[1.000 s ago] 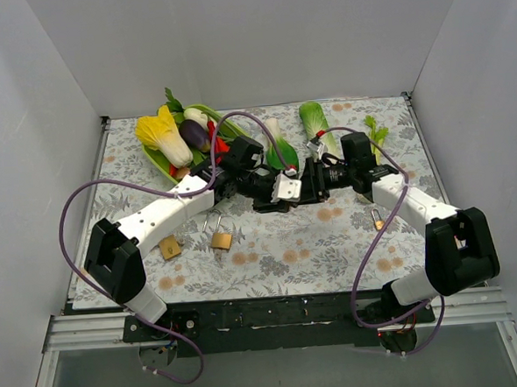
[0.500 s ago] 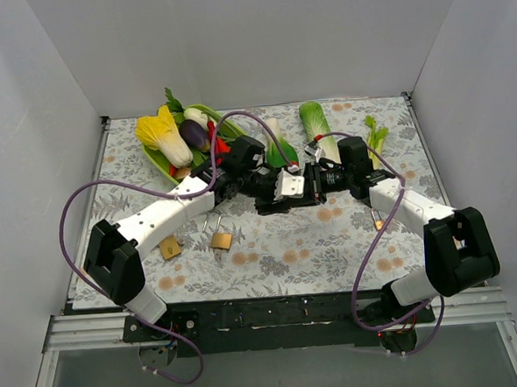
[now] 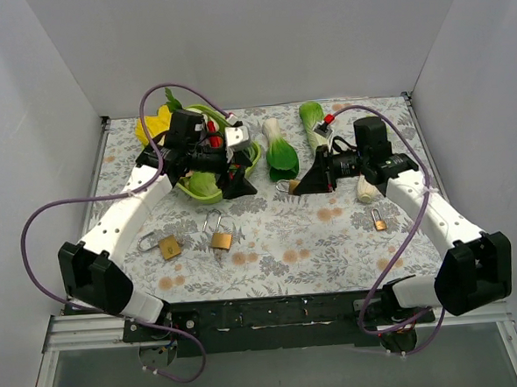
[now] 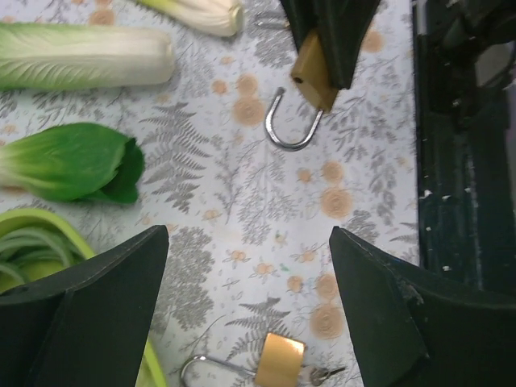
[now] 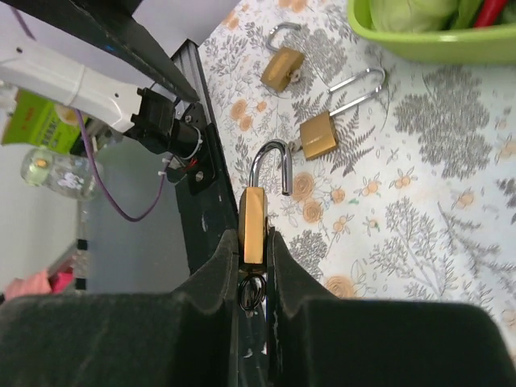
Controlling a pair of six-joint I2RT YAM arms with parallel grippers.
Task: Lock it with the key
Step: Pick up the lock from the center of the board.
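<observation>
My right gripper (image 3: 305, 184) is shut on a brass padlock (image 5: 253, 216) and holds it above the floral mat. Its steel shackle (image 5: 271, 164) stands open, and a dark key ring (image 5: 251, 292) hangs under the body between the fingers. In the left wrist view the same padlock (image 4: 314, 74) shows at the top with its shackle hanging open. My left gripper (image 3: 238, 184) is open and empty, apart from the padlock to its right, beside the green tray. Its jaws (image 4: 248, 235) stand wide over the mat.
Two more brass padlocks (image 3: 169, 246) (image 3: 220, 240) lie on the mat near the front left, and a small one (image 3: 379, 224) lies at the right. The green tray (image 3: 204, 186) holds vegetables at the back left. Bok choy (image 3: 281, 153) and other loose greens lie at the back centre.
My left gripper has let go at the padlock and drawn back left toward the green tray, now open. My right gripper now holds the padlock and has shifted slightly right.
</observation>
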